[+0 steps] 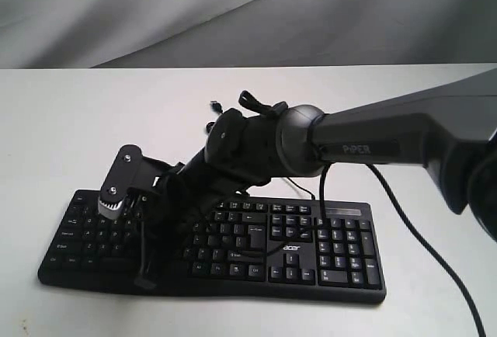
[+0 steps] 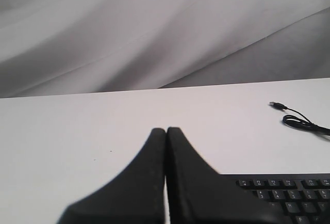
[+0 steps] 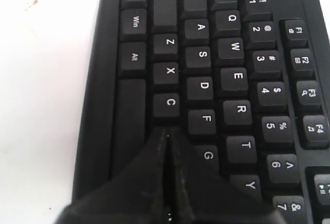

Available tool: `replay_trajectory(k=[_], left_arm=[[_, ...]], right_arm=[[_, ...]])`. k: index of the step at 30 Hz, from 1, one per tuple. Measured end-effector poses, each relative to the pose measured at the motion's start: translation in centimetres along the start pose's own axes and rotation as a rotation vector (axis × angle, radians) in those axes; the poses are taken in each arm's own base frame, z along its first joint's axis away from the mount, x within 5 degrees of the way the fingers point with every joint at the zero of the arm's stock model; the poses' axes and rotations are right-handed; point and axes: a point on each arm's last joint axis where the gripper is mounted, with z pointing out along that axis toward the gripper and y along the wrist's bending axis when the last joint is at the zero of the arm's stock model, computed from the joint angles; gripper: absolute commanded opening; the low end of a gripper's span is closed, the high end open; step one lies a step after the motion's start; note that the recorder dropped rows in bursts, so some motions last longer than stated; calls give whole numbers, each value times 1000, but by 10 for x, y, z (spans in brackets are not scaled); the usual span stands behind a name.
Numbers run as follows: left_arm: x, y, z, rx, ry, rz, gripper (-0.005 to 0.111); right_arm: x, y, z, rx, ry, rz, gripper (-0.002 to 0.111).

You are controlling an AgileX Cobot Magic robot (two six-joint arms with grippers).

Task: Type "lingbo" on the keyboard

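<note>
Right wrist view: right pincer (image 3: 166, 133), tips together, is hovering lower centre near G; stiff keyboard (image 3: 206, 79) likely needing taps, not gripping.

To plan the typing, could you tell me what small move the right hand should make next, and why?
Probably slide the shut right hand to G or the hidden B: its tip is just past C on the keyboard, where no lingbo letter lies.
</note>
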Motion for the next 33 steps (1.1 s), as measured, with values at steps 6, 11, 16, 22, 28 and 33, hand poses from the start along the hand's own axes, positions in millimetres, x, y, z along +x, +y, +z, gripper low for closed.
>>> replay_trajectory(k=[6,11,16,22,28,33], left_arm=[[0,0,0,0,0,0,1],[0,0,0,0,0,0,1],[0,0,0,0,0,0,1],[0,0,0,0,0,0,1],[0,0,0,0,0,0,1],[0,0,0,0,0,0,1]], right_arm=[[1,0,0,-3,12,-14,0],[3,-2,-1,2,18,-21,0],[3,-2,-1,2,19,-22,0],[3,-2,-1,2,19,-19,0],[3,-2,-1,-2,20,-19,0],[4,-2,0,-5,22,-16,0]])
